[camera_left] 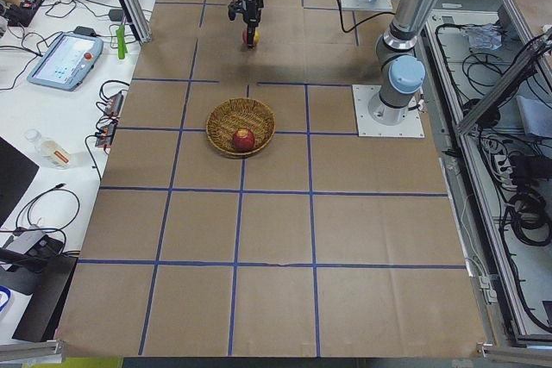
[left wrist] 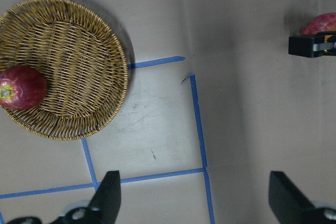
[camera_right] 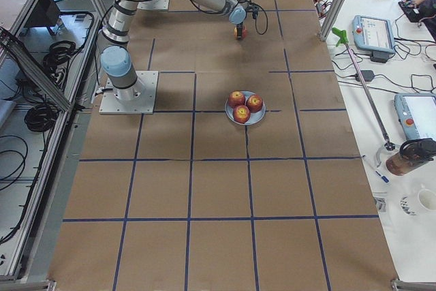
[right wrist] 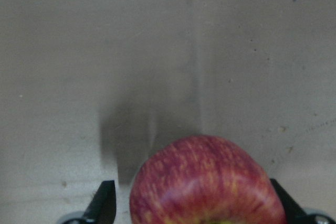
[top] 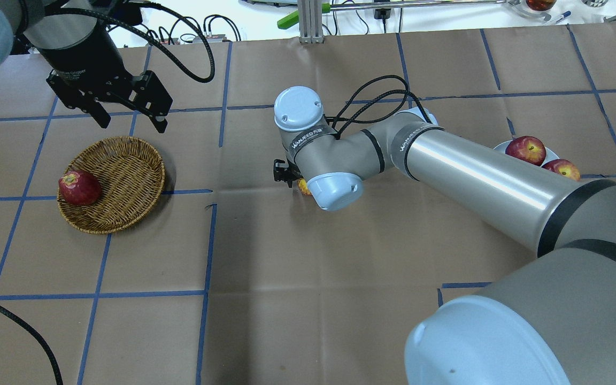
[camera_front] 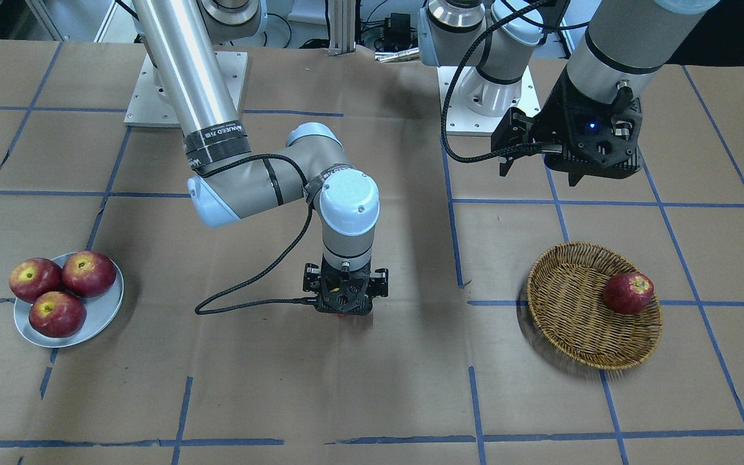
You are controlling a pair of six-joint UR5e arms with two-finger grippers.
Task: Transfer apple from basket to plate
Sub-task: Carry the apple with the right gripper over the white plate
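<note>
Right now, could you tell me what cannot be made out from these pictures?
- Front view: the apple is nearly hidden under the right hand.
- Overhead view: the right arm covers most of the plate.
- Right wrist view: the frame's bottom edge cuts off the apple's underside, so table contact is unclear.

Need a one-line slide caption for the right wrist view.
Right end effector open around the streaky apple, over bare brown table paper.
</note>
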